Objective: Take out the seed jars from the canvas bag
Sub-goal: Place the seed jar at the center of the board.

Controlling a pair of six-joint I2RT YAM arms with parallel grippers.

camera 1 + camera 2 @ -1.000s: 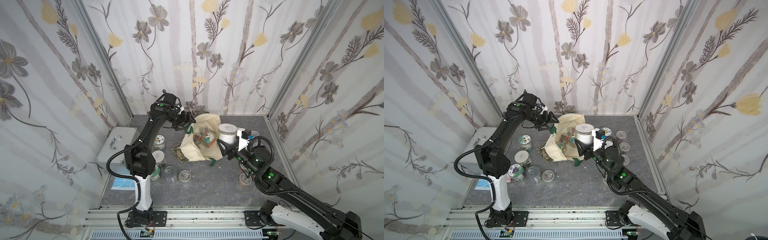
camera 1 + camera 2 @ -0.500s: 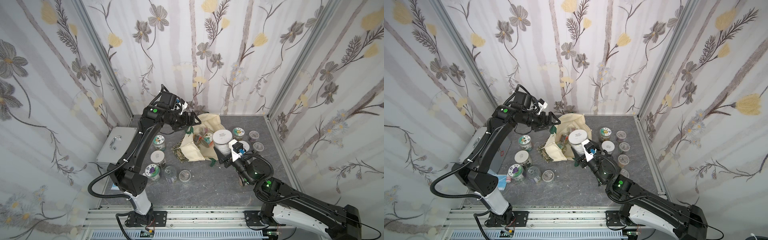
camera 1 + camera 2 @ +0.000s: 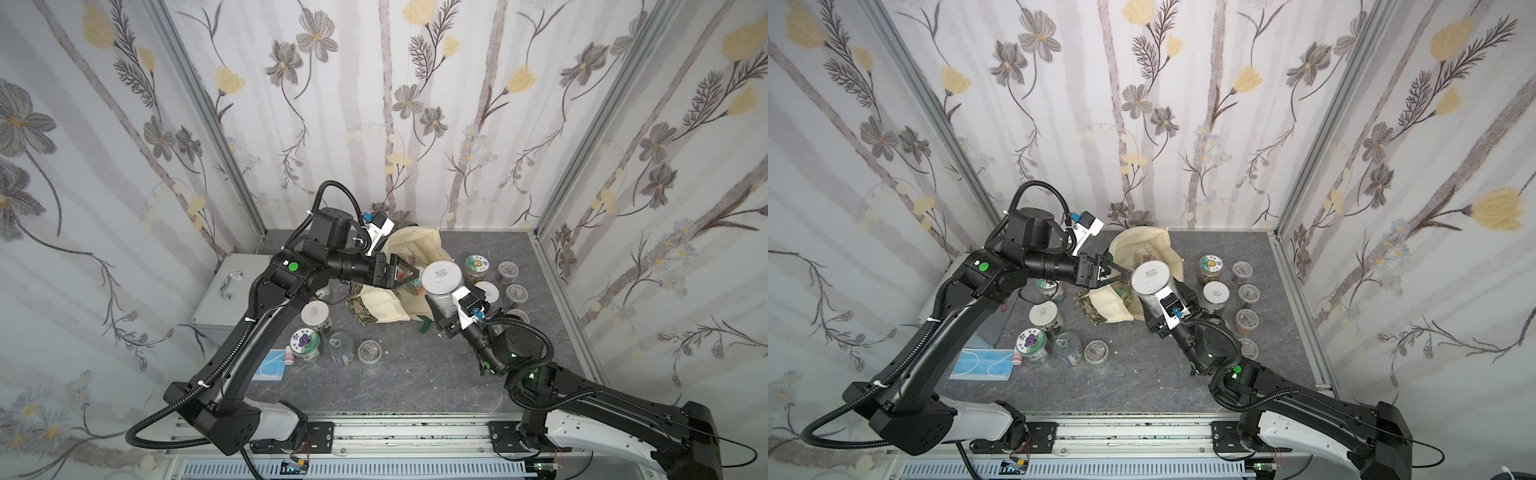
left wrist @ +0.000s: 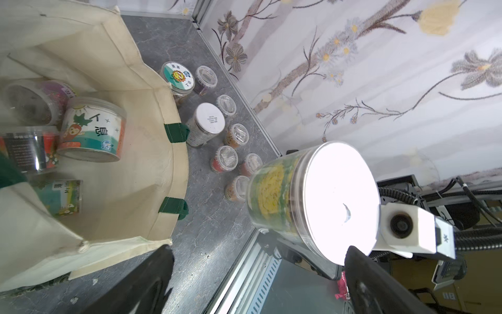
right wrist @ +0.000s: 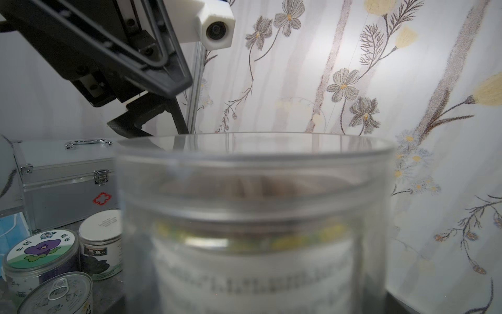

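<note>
Just right of centre in both top views, a white-lidded seed jar [image 3: 441, 276] is gripped upright by the right gripper [image 3: 444, 309]. The left gripper [image 3: 409, 277] is held just left of it, over the canvas bag [image 3: 417, 245], fingers spread wide and empty. Other seed jars [image 4: 92, 130] are seen lying inside the bag at the left of the left wrist view, with more stood on the table [image 3: 395, 386].

I am working in a staged robot test booth: floral wallpaper panels [image 3: 374, 104] are closing in three sides of my grey counter [image 3: 395, 386] (aluminium posts [image 3: 214, 124] at the corners), and my two arms [image 3: 249, 332] are standing bolted to a metal rail [image 3: 395, 432] in front.
</note>
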